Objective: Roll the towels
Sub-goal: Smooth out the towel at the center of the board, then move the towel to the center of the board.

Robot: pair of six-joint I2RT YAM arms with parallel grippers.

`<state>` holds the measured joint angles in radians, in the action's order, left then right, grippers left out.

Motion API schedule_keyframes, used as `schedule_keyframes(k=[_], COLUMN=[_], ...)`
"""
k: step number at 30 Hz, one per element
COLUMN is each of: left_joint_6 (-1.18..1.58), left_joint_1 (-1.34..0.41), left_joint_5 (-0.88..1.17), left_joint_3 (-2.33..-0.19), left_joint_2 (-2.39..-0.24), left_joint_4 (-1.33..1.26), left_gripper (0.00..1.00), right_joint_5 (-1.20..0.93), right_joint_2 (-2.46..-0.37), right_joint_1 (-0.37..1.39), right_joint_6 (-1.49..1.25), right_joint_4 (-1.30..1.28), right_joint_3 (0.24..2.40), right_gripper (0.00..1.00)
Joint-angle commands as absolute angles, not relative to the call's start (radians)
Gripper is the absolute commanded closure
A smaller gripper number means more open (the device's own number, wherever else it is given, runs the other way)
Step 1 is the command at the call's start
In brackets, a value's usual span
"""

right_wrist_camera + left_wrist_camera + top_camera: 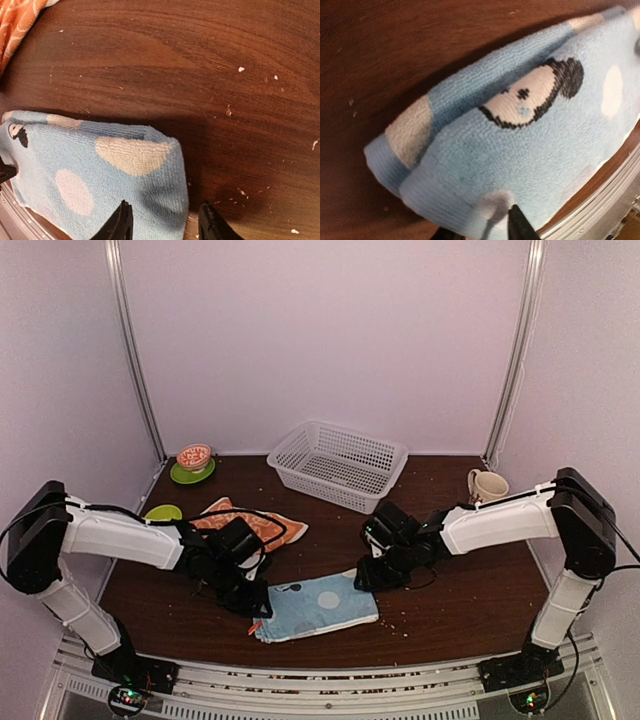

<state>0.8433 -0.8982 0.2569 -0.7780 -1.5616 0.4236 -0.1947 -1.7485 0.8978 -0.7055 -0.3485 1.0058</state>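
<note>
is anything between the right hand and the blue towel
Nothing visible does. The right hand is at the right end of the light blue towel, its fingers either side of that corner. The orange towel lies farther back on the table, apart from the blue one.

The left arm is reaching inward from the near-left corner of the surface. The left tool is angling down at the left end of the blue towel. Its fingertips are straddling a towel corner, but whether they are pinching it is unclear. The right arm is stretching in from the right edge. The right tool is pointing down at the towel's right end, jaws standing apart.
</note>
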Motion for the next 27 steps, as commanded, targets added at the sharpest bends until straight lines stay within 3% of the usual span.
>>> schedule_keyframes(k=[1,3,7,11,14,19,27], left_joint_6=[0.777,0.753,0.731,0.723,0.719,0.709,0.697], left_joint_1=[-0.891,-0.891,-0.891,-0.891,-0.893,-0.910,-0.908], left_joint_5=[0.183,0.153,0.118,0.141,0.226,0.259,0.228], left_joint_3=[-0.856,-0.905,-0.990,-1.016,-1.006,-1.055,-1.036], left_joint_2=[-1.475,-1.409,-1.280,-1.223,-1.288,-1.530,-1.678], left_joint_4=[0.607,0.697,0.819,0.797,0.632,0.468,0.425], left_gripper=[0.57,0.46,0.35,0.31,0.38,0.66,0.78], right_joint_5=[-0.195,-0.191,-0.204,-0.211,-0.233,-0.316,-0.376], right_joint_2=[-1.652,-1.624,-1.569,-1.537,-1.513,-1.484,-1.568], right_joint_1=[0.897,0.897,0.897,0.897,0.897,0.903,0.895], right_joint_6=[-0.673,-0.662,-0.666,-0.696,-0.763,-0.893,-1.026], right_joint_4=[-0.386,-0.416,-0.417,-0.359,-0.258,-0.097,0.070], right_joint_3=[1.050,1.072,1.045,0.965,0.879,0.753,0.687], right_gripper=[0.51,0.47,0.44,0.44,0.45,0.45,0.44])
